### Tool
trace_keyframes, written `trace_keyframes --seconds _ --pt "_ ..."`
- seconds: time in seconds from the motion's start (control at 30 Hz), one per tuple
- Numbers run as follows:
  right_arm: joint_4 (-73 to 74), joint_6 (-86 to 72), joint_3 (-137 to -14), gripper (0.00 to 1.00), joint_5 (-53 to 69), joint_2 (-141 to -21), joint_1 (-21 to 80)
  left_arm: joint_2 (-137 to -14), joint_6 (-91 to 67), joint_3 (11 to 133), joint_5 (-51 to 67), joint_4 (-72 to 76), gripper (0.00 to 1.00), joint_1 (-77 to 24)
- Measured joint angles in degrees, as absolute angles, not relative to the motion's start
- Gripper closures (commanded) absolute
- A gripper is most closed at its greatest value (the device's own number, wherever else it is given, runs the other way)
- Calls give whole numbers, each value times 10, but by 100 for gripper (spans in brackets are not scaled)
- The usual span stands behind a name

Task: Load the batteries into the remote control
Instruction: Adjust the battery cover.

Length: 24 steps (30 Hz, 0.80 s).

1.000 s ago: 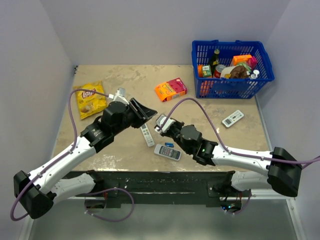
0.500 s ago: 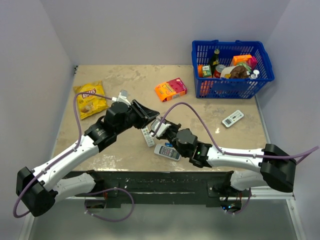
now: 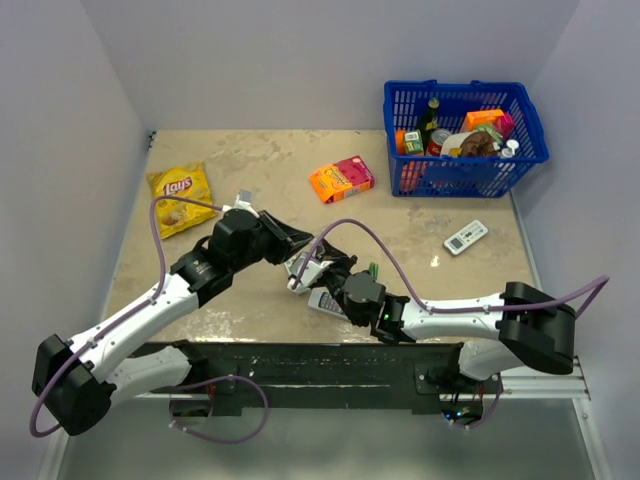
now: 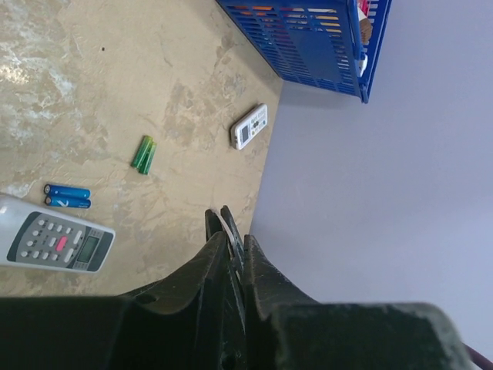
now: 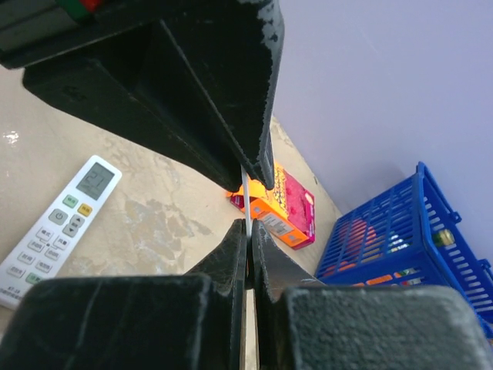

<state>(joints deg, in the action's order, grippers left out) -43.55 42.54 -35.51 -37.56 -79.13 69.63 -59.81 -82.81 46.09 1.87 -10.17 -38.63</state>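
A thin white plate (image 5: 246, 196), seen edge-on, is clamped from both ends. My right gripper (image 5: 249, 225) is shut on its near edge. Just above, the fingers (image 5: 231, 92) of the left gripper are pressed onto its far edge. In the top view the left gripper (image 3: 293, 252) and the right gripper (image 3: 305, 272) meet tip to tip over the slim white remote control (image 3: 295, 281), which lies on the table half hidden beneath them. The right wrist view shows that remote (image 5: 58, 231) with a small display and buttons. In the left wrist view the left gripper (image 4: 233, 240) is nearly closed. The batteries are visible.
A grey-white remote with button rows (image 4: 54, 239) lies next to a blue pair of cells (image 4: 67, 196) and a green pair (image 4: 143, 154). Another white remote (image 3: 465, 237) lies to the right. At the back stand an orange-pink box (image 3: 341, 180), a blue basket (image 3: 530, 135) and a yellow chip bag (image 3: 178, 195).
The right arm carried the white plate left and nearer, up to the left gripper. The left gripper's jaws closed from open onto the plate.
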Motion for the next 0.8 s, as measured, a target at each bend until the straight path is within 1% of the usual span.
trace_keyframes --seconds 0.07,0.1,0.17,0.2,0.27,0.3,0.37,0.4,0.47,0.5,0.53,0.57,0.63,0.67,0.77,0.8 --pt "-450 438 -350 100 -385 -796 702 -596 -835 456 22 -99 90 -386" --pt "-456 445 -347 100 -390 -797 704 -595 -837 454 24 -98 94 -386" --pt "-469 454 -342 100 -396 -797 707 -593 -846 448 30 -91 96 -386" --pt "-475 460 -340 98 -399 -797 708 -591 -850 442 34 -79 100 -385" --pt "-484 467 -335 95 -401 -797 710 -587 -862 429 41 -63 100 -383" --pt "-485 470 -333 89 -401 -797 710 -585 -868 420 43 -52 100 -383" --pt "-486 473 -330 82 -405 -797 713 -580 -886 399 48 -27 100 -382" --pt "-489 475 -328 72 -406 -797 714 -577 -891 392 49 -17 100 -382" --pt "-496 476 -326 60 -408 -797 714 -571 -905 375 50 -1 100 -382" --pt "-499 475 -326 50 -408 -797 714 -569 -909 370 50 2 100 -381" --pt "-503 475 -326 46 -409 -797 714 -567 -910 367 49 4 100 -380" --pt "-507 474 -326 39 -409 -797 714 -566 -912 366 49 4 100 -379" --pt "-508 470 -326 31 -408 -795 714 -564 -914 364 47 6 100 -378" --pt "-505 467 -326 25 -408 -792 714 -562 -915 364 47 8 100 -378" --pt "-473 445 -327 16 -400 -769 714 -557 -914 361 47 8 100 -374" --pt "-451 433 -329 15 -393 -755 714 -555 -910 361 47 8 100 -371"
